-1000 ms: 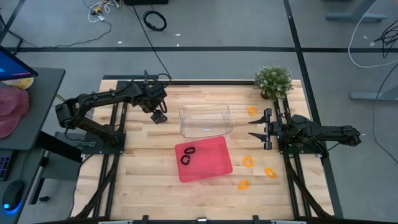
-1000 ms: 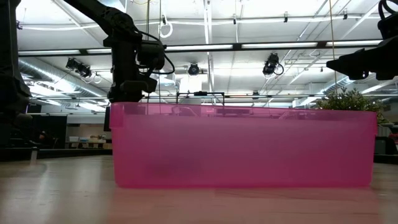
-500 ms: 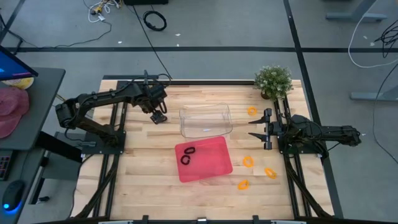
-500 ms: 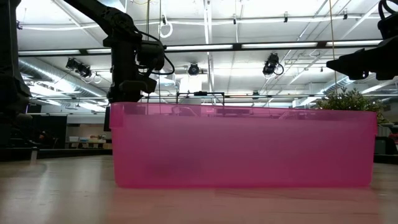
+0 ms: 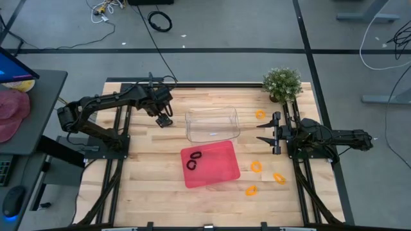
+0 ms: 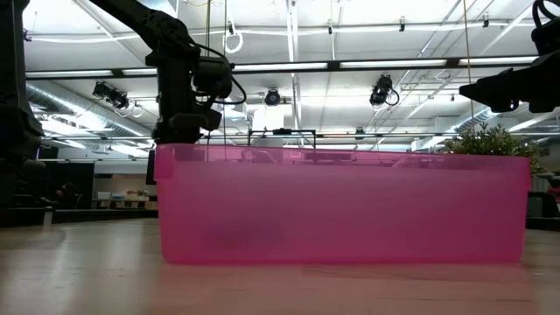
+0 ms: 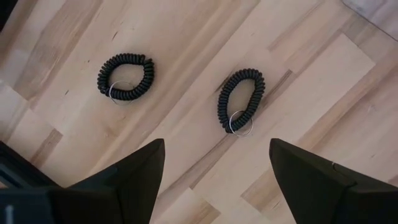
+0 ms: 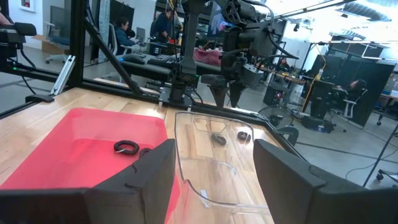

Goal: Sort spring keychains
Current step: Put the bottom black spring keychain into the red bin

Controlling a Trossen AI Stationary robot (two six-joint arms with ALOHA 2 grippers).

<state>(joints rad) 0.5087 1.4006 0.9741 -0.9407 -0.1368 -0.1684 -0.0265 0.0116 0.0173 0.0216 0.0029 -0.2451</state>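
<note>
On the desk we see two black spring keychains lying bare beneath the left end effector, tight dark coils each with a small metal ring, apart from one another. Two more black coils rest inside the red tray. A clear bin stands just behind the tray. Four orange spring keychains lie scattered on the right. The left end effector hangs above its pair, fingers spread wide and gripping nothing. The right end effector reaches level toward the clear bin, fingers parted, also empty.
</note>
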